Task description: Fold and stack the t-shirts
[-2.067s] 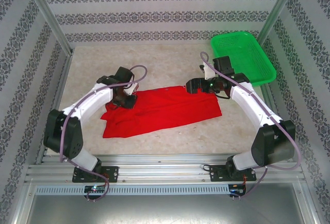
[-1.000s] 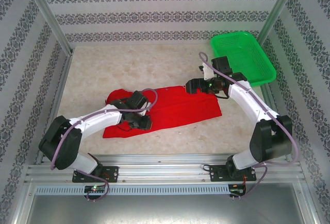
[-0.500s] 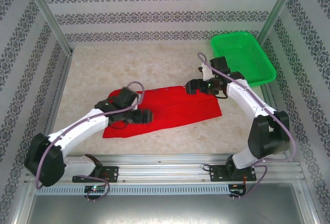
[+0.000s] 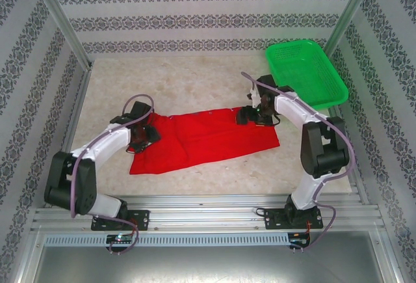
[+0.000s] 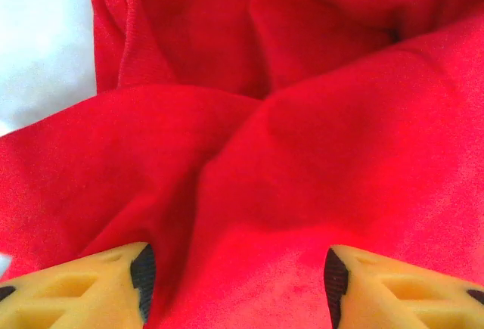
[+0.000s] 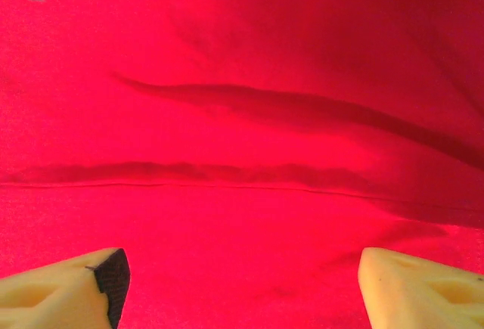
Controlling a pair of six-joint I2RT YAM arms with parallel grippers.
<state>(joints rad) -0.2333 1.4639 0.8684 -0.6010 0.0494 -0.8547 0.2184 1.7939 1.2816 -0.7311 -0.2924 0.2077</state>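
Observation:
A plain red t-shirt [image 4: 208,136] lies folded into a long band across the middle of the table. My left gripper [image 4: 148,136] sits low over its bunched left end. In the left wrist view the gripper [image 5: 236,287] is open, and rumpled red cloth [image 5: 302,117] lies between and beyond the yellow fingers [image 5: 91,291]. My right gripper [image 4: 244,116] is down at the shirt's far edge, right of centre. In the right wrist view that gripper [image 6: 242,287] is open wide over smooth red cloth [image 6: 242,79] with a seam line across it.
A green mesh basket [image 4: 305,71] stands at the back right corner, just behind the right arm. Bare marbled table [image 4: 169,81] stretches behind the shirt and along its front. A metal frame and patterned walls ring the table.
My left gripper swung from left of the shirt's middle back to its left end, opening on the way. My right gripper dropped onto the shirt's far edge, its jaws a little narrower.

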